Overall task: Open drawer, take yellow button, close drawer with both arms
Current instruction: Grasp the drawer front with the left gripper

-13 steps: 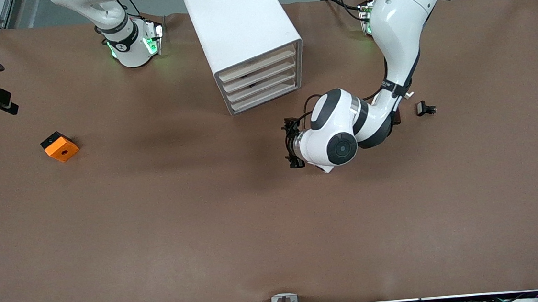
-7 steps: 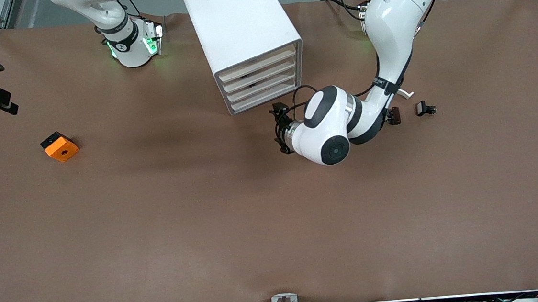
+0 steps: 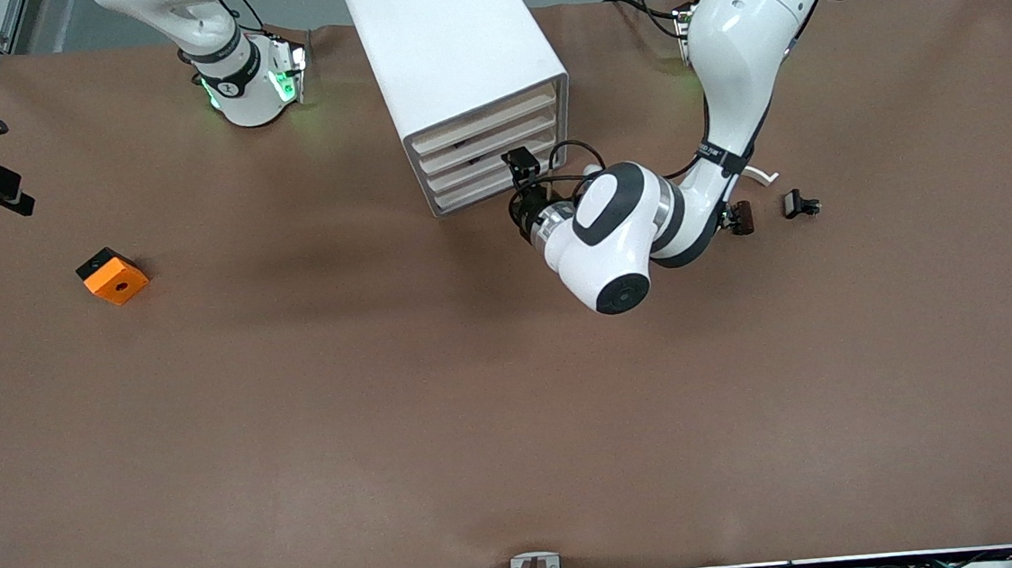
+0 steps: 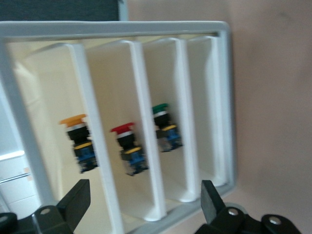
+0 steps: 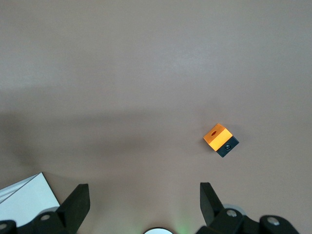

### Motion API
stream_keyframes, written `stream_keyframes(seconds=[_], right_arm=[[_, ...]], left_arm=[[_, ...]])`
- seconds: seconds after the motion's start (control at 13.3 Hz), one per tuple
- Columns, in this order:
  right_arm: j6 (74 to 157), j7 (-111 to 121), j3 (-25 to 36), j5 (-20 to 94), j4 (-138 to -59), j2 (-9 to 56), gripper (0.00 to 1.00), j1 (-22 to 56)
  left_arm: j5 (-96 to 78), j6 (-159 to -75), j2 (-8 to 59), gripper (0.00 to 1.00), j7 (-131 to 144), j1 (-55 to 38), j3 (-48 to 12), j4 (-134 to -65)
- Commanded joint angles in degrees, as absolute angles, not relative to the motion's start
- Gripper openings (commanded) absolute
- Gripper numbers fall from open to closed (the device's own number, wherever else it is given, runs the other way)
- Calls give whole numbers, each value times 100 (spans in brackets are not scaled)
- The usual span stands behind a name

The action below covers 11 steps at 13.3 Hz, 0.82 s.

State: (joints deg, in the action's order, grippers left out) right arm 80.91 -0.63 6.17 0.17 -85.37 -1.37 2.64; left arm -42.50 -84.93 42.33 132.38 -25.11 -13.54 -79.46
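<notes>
Two white arms work at a brown table [image 3: 389,401], and we see the left gripper [image 3: 524,194] held just in front of a white drawer cabinet [image 3: 452,62], at the level of its lower compartments, which are open at the cabinet face. Its black fingers [image 4: 73,202] are spread wide and grasp nothing. From the left wrist view we look straight into the cabinet's four compartments: the button [image 4: 80,141], with its orange-yellow cap, sits in the leftmost visible bay, a red-capped button [image 4: 129,148] in the bay beside it and a green-capped button [image 4: 165,129] in the next; the last bay holds nothing we can make out. All three stand apart from the gripper's fingertips.

We find the right gripper [image 5: 144,207] raised over the table near its own arm's base, waiting, with its fingers [image 5: 75,202] likewise released and empty. Its wrist view looks down on an orange square block [image 3: 112,276] with a hole, lying toward the right arm's end of the table, well apart from the cabinet. A corner of the cabinet shows at the edge of that view.

Toward the left arm's end, we note two small black clips [image 3: 799,203] on the table, one partly hidden by the left arm's forearm.
</notes>
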Motion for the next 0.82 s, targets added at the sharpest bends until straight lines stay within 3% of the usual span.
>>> stream_keyframes(seconds=[0.0, 0.22, 0.67, 0.75], right_arm=[[8024, -18, 571, 79, -8420, -97, 100, 176], [8024, -18, 563, 79, -8420, -97, 100, 167], [8024, -18, 563, 79, -8420, -97, 100, 167], [8024, -18, 562, 79, -8420, -97, 100, 176]], left_arm=[[-4604, -8017, 4306, 92, 13377, -2505, -1345, -7910], [-4737, -7963, 4534, 68, 13394, -2558, -1345, -7919], [-5080, -7674, 4720, 57, 13860, -2654, -1354, -7910], [-5089, -7612, 4728, 51, 13895, -2733, -1354, -7919]])
